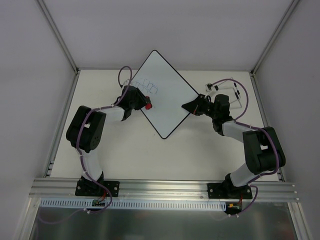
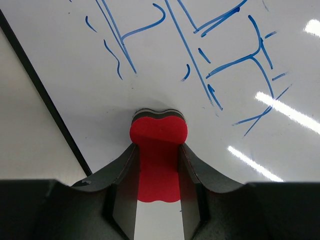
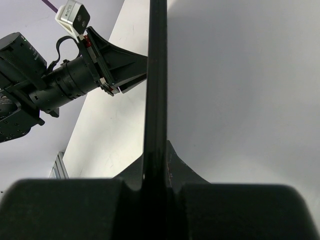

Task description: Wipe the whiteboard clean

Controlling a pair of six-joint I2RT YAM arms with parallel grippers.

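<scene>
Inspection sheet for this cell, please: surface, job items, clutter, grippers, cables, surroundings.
Surface: pale tabletop, no spills seen.
Job's things: large white rectangular whiteboard with thin black rim, turned corner-on to the arms; blue pen marks not yet erased near its left edge.
Clutter: a few small dark and white bits at the far right, too small to identify.
Grippers: left gripper shut on red bone-shaped eraser, which is pressed to the board; right gripper shut on the board's right rim.
Cables: purple cables looping off both arms.
Surroundings: plain pale walls, aluminium rail at the near edge.
</scene>
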